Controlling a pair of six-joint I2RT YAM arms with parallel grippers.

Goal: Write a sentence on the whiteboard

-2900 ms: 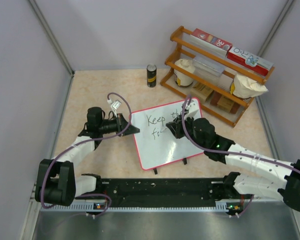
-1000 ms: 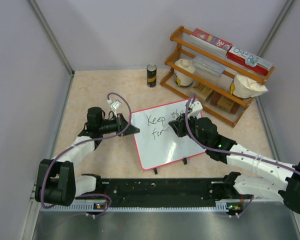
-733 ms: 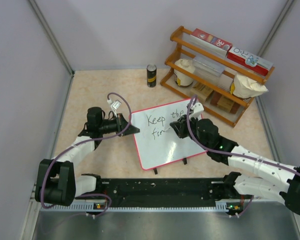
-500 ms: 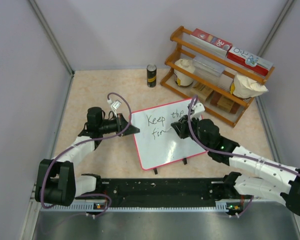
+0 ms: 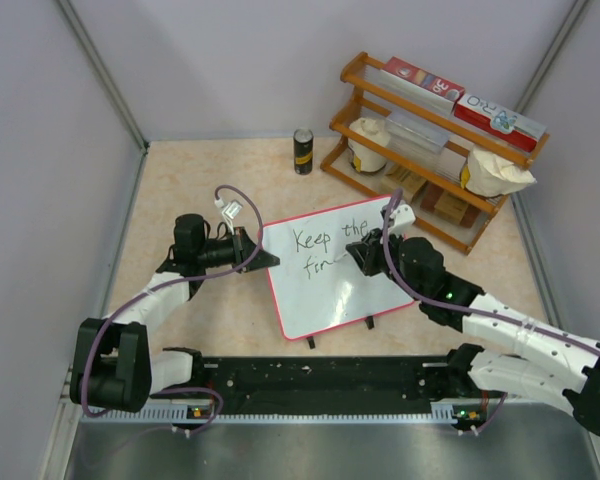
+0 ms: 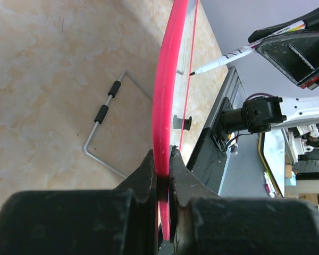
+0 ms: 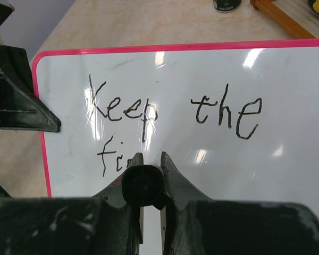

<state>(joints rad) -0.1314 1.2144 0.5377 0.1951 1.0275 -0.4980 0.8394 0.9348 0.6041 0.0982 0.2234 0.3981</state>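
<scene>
From the top view, the whiteboard (image 5: 325, 290) stood propped at a slant in the middle of the tabletop. Its long axis was skewed, running from the left edge toward the far right corner. The sentence (image 5: 325, 245) sat on the half farther from my bases. My left pincer (image 5: 267, 258) met the board at its left rim. My right pincer (image 5: 355, 258) hung over the second line, so my right arm was much the nearer to the lettering. Bare white lay beyond it, toward the tabletop's right edge.

From the left wrist, I saw the board edge-on, with my left pincer clamped on its red-pink rim. The marker (image 6: 239, 50) slanted down out of my right pincer. I could not tell whether its tip touched the surface or stood just off it.

From the right wrist, my fingers were closed on the marker's barrel, seen end-on. "Keep the" read across above them and "fi" just to their left; anything after that was hidden behind them. I judged the next strokes had to run rightward from there, along the board's long axis and parallel to the upper line.
</scene>
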